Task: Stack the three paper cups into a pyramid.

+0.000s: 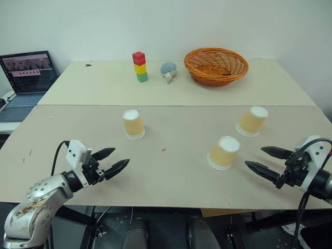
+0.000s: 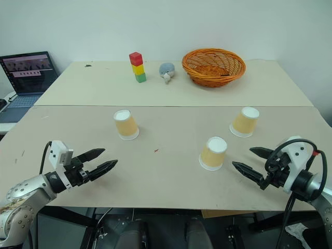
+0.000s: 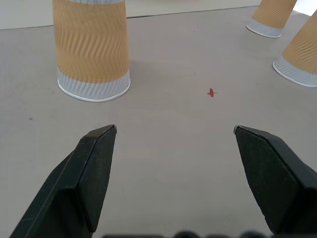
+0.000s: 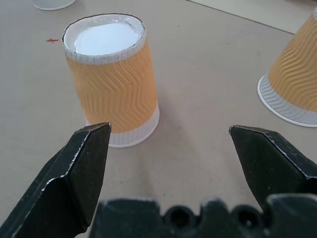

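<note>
You have three cups upside down on the table [image 1: 171,176], well apart. Left claw [image 1: 112,161]: one cup [image 1: 133,124] ahead, slightly right. Right claw [image 1: 264,161]: second cup [image 1: 224,152] just to its left, third cup [image 1: 252,121] ahead of it. Block tower [image 1: 139,66], stuffed toy [image 1: 168,70] and basket [image 1: 216,66] stand far behind.

Robot arms and grippers, as we see them from the head camera
We note silver forearms, white wrist blocks, looping black cables, and left gripper [image 1: 110,160] and right gripper [image 1: 261,158] with pointed black fingers
</note>
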Tool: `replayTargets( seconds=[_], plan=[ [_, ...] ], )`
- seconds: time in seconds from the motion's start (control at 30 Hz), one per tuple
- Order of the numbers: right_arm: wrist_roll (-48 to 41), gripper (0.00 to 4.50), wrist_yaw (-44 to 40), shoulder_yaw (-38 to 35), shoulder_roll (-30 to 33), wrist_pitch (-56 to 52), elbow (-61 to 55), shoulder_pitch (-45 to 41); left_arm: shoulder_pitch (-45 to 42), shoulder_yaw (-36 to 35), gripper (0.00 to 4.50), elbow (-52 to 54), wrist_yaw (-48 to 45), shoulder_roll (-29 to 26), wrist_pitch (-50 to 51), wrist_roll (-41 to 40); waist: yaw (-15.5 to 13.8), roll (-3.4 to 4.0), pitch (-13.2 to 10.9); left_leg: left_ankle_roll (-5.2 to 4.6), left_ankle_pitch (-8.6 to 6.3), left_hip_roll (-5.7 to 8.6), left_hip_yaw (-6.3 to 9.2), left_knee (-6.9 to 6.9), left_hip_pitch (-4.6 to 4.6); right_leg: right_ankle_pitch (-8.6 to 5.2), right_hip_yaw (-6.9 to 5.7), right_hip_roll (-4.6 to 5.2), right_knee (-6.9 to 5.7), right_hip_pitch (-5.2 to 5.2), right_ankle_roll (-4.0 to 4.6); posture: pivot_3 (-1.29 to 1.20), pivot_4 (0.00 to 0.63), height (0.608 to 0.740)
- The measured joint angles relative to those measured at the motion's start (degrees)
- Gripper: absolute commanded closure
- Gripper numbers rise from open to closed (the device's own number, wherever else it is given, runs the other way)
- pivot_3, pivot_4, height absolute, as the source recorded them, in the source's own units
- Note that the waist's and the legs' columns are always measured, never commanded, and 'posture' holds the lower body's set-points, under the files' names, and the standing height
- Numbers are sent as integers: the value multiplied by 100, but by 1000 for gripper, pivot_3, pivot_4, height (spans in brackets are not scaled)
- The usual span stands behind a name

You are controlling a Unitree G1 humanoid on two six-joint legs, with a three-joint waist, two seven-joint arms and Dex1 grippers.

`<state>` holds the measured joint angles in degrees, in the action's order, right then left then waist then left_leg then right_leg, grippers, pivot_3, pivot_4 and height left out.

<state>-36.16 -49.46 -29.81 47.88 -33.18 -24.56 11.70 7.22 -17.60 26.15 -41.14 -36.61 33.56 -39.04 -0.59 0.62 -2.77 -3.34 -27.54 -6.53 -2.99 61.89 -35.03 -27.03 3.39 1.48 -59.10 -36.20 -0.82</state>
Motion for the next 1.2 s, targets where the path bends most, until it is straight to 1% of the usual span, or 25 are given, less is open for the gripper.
replayTargets(
  seconds=[0.1, 0.2, 0.43, 0.57, 0.7, 0.8, 0.87, 1.03, 1.2],
  plan=[
    [-102, 0, 8, -8, -6, -52, -21, -7, -220, 96, 451, -71, -70, -16, 19, -12, -14, -2, -1, 0, 0, 2, -1, 3, -2, 0, -4, 1, -3, 1, 0, 0, 150, 629],
    [-683, 0, -35, -4, -10, -365, -476, -127, -894, 412, 451, -18, -400, -289, 187, -188, -19, -1, -5, 2, 1, 7, 3, 2, -2, 1, -11, -4, -5, 8, 1, 0, 150, 629],
    [-1234, 0, 21, 7, 32, -680, -633, -467, -1141, 709, 451, 198, -751, -584, 601, -547, 73, 2, -12, 7, 4, 8, 26, 1, -3, -2, -5, -7, -2, 5, 4, 0, 150, 629],
    [-1124, 0, -26, 238, 133, -676, -465, -668, -1337, 830, 451, 288, -911, -692, 602, -522, 68, -1, -16, 4, 3, 14, 32, 1, -3, -2, -6, -5, 1, 7, 4, 0, 150, 629],
    [-927, 0, -59, 398, 134, -618, -60, -853, -1611, 929, 451, 286, -896, -685, 576, -458, 49, -1, -18, 2, 2, 20, 22, 1, -1, -1, -7, -2, -1, 10, 3, 0, 150, 629],
    [-865, 0, -153, 488, 134, -582, -4, -872, -1774, 994, 451, 272, -828, -651, 534, -364, 52, 0, -17, 3, 3, 20, 25, -4, 1, -1, -6, -6, -3, 10, 4, 0, 150, 629],
    [-745, 0, -177, 683, 117, -493, 92, -986, -1855, 1007, 451, 255, -763, -596, 532, -331, 59, 0, -17, 5, 5, 21, 32, -4, 0, -1, -7, -7, -5, 9, 4, 0, 150, 629],
    [-616, 0, -244, 954, 31, -385, 266, -1106, -1856, 1010, 451, 257, -683, -576, 535, -332, 79, 0, -18, 5, 5, 29, 64, -2, -1, -1, -4, -1, -5, 9, 3, 0, 150, 629],
    [-489, 0, -295, 1302, -108, -303, 444, -1434, -1845, 988, 451, 259, -545, -533, 543, -379, 101, 0, -18, 4, 4, 44, 75, -2, 0, -1, -2, 7, -8, 10, 3, 0, 150, 629]
  ],
)
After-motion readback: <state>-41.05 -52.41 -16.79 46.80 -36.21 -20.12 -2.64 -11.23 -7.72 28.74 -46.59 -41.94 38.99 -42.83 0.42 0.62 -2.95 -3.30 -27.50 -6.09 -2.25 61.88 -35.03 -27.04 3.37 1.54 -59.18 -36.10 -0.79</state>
